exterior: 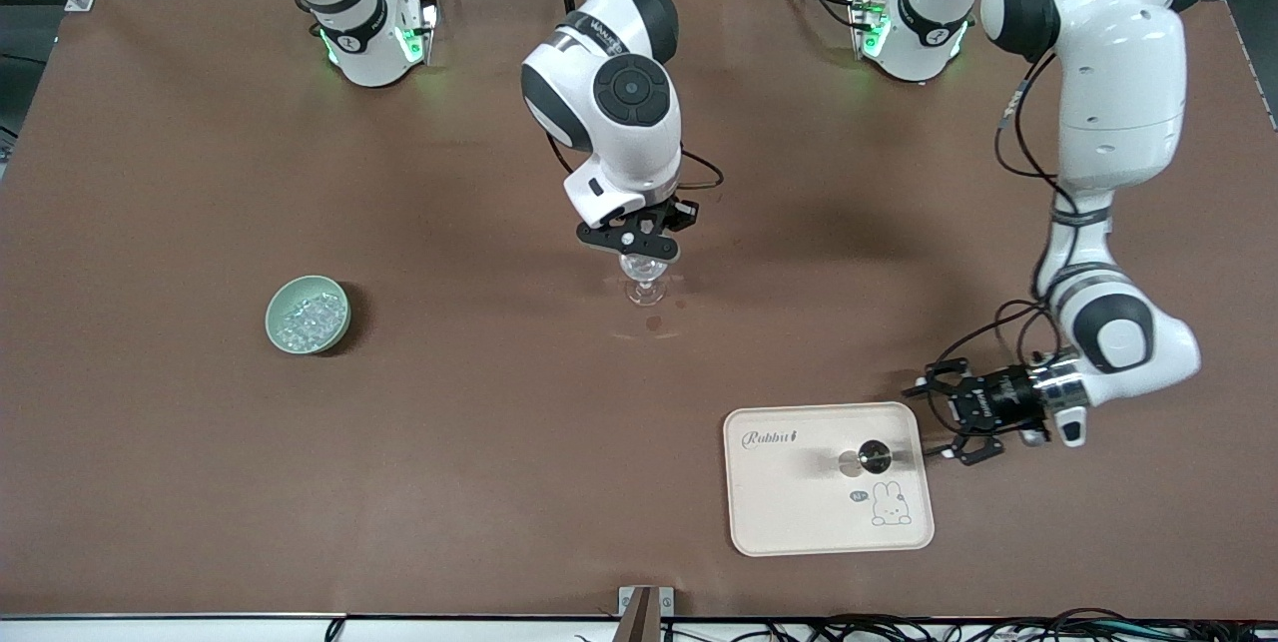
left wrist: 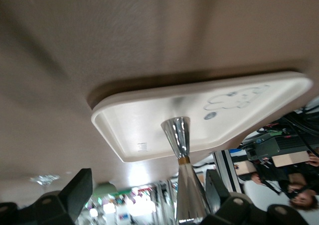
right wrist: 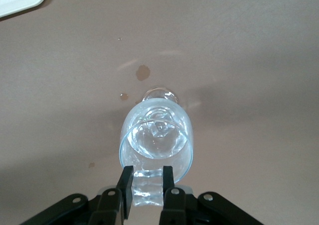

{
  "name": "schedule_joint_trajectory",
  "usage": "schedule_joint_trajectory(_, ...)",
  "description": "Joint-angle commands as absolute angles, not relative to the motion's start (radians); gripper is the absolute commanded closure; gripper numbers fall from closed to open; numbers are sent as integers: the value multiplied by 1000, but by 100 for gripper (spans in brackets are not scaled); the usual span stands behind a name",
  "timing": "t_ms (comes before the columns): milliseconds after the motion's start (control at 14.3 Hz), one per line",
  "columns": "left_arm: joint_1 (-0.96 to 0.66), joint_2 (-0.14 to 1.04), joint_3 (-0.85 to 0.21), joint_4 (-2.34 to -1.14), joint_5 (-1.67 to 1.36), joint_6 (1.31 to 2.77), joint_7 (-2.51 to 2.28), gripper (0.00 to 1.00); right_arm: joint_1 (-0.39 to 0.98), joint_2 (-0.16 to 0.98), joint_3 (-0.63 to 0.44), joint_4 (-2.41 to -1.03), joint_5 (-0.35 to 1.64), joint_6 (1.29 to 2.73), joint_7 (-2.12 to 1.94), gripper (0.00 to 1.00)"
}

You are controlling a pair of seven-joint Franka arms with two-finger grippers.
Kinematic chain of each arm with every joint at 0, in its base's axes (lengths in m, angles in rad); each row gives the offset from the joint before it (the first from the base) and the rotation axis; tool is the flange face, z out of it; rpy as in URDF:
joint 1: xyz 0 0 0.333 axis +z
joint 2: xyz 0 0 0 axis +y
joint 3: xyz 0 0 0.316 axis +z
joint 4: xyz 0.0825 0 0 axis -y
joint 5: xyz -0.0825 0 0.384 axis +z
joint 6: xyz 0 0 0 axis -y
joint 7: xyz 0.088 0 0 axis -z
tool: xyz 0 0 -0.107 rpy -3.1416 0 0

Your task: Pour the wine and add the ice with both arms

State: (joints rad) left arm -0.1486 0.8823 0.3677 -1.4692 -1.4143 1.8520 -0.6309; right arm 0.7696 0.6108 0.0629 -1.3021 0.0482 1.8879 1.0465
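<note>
Over the wine glass (right wrist: pixel 156 139) mid-table, my right gripper (right wrist: pixel 147 185) pinches one ice chunk (right wrist: pixel 148 188); released off-centre it could bounce off the rim. Glass already holds ice. My left gripper (exterior: pixel 963 410) waits, fingers spread, beside the tray (exterior: pixel 769 512) with its jigger (left wrist: pixel 183 170).

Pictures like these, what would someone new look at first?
Probably the right tool, pinching an ice chunk over the wine glass mid-table. Next, the left tool, open beside the rabbit tray where a shiny jigger stands. Then the green bowl of ice.
</note>
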Motion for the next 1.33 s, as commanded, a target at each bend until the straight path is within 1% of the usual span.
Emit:
schedule_joint_trajectory(0,-158,813,402,-1380,-1169,1804,-638,0,770,614,66,-1287,29,1868,1060,82)
schedule_joint_trajectory(70,-158,801,400,-1332,-1052,1804,-637,0,770,614,66,-1287,31,1870,1060,70)
schedule_joint_trajectory(140,-161,795,400,-1284,-952,1804,-632,0,770,614,66,-1287,31,1868,1060,61)
schedule_joint_trajectory(209,-167,793,397,-1234,-881,1816,-627,0,770,614,66,-1287,31,1868,1061,48)
schedule_joint_trajectory(279,-167,784,399,-1206,-856,1837,-626,0,772,614,66,-1287,31,1870,1063,35)
schedule_joint_trajectory(349,-167,766,394,-1204,-857,1882,-626,0,773,612,66,-1285,32,1868,1074,24)
schedule_joint_trajectory(419,-166,744,391,-1206,-857,1910,-635,0,773,611,67,-1285,32,1868,1092,16)
schedule_joint_trajectory(558,-164,666,396,-1210,-835,1913,-628,0,775,601,71,-1282,31,1868,1100,4)
schedule_joint_trajectory(628,-157,632,391,-1212,-771,1910,-623,0,770,592,69,-1282,25,1867,1098,0)
schedule_joint_trajectory(767,-147,530,356,-1227,-623,1904,-521,0,743,536,60,-1284,-20,1859,1083,0)
schedule_joint_trajectory(907,-129,471,328,-1230,-533,1887,-381,0,666,465,61,-1287,-142,1775,1071,0)
schedule_joint_trajectory(1047,-106,402,279,-1230,-398,1847,-242,0,573,405,60,-1308,-166,1758,1051,0)
schedule_joint_trajectory(1116,-100,365,252,-1230,-337,1820,-154,0,516,352,61,-1334,-167,1755,981,0)
schedule_joint_trajectory(1256,-74,309,223,-1230,-292,1734,-48,0,438,287,60,-1342,-169,1670,821,0)
